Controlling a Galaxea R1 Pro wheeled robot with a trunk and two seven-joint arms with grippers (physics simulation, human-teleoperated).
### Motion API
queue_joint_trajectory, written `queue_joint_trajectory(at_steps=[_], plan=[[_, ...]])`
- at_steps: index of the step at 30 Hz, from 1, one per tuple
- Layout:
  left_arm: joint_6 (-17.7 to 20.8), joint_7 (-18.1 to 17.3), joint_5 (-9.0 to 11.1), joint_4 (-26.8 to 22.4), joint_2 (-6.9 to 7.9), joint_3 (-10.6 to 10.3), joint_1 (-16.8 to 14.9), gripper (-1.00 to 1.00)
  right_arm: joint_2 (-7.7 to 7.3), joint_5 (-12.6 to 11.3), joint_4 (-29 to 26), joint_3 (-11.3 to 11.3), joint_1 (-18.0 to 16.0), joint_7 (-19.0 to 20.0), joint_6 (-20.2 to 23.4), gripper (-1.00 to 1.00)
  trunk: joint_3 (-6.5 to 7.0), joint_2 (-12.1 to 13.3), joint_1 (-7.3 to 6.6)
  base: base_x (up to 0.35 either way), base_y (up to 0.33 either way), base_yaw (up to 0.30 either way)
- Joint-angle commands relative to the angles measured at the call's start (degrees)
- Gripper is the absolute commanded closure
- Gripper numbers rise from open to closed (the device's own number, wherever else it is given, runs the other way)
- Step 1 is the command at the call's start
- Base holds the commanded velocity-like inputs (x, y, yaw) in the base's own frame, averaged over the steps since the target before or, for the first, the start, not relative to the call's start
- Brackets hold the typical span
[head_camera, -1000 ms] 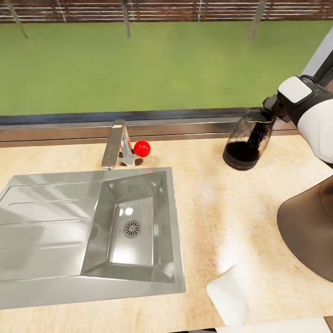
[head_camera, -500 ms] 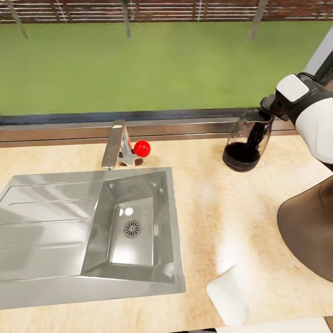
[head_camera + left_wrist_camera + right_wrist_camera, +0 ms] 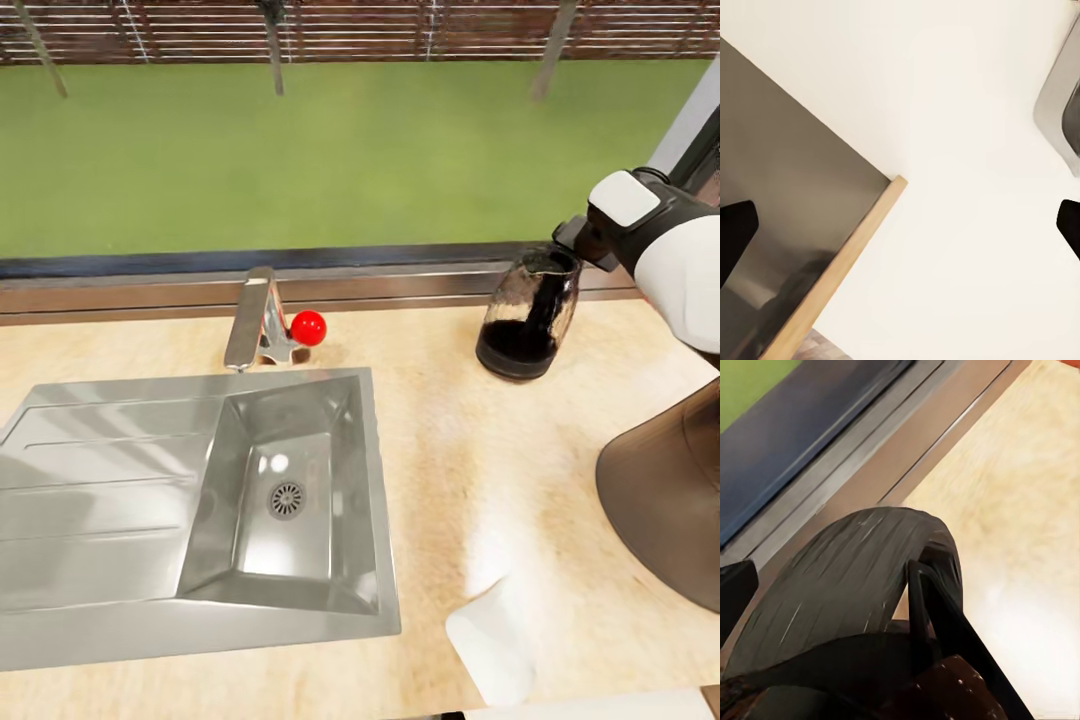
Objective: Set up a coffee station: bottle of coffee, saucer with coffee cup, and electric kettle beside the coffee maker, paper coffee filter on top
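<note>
The kettle (image 3: 527,318) stands upright on the countertop (image 3: 450,440), back near the window sill and well apart from the sink (image 3: 200,510). The right gripper (image 3: 578,240) is at the kettle's rim and handle side — whether its jaws are closed on the handle or still loose I cannot tell, since the right wrist view shows the curved glass wall (image 3: 855,585) and the dark handle (image 3: 945,622) but not the fingers' contact. The left gripper (image 3: 900,225) hangs with its jaws wide apart and nothing between them, above a pale surface.

The step in hand looks to be picking the kettle up to set it down beside the coffee maker (image 3: 665,510). To do it well, the base should sit flat before any release, and the arm should lift straight away so the handle is not snagged — the kettle may want nudging closer.

Counted: one kettle, one coffee maker, one sink, one tap (image 3: 250,318) with one red knob (image 3: 308,327).
</note>
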Motion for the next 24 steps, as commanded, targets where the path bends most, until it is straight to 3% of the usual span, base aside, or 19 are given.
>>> queue_joint_trajectory(at_steps=[1, 10, 24], plan=[[0.0, -0.5, 0.1, 0.0, 0.00, 0.5, 0.0, -1.00, 0.00, -1.2, 1.9, -0.4, 0.0, -0.2, 0.6, 1.00, 0.01, -0.1, 0.05, 0.000, 0.000, 0.000], [-0.1, -0.5, 0.1, 0.0, 0.00, 0.5, 0.0, -1.00, 0.62, -1.3, -8.9, -0.4, 0.0, -0.4, 8.5, 1.00, 0.84, -0.1, 0.05, 0.000, 0.000, 0.000], [-0.1, -0.5, 0.0, -0.1, -0.09, 0.4, 0.0, -1.00, 1.23, -0.8, -12.1, -0.3, 0.0, -0.6, 10.5, 1.00, 2.02, -0.1, 0.05, -0.023, 0.000, 0.000]])
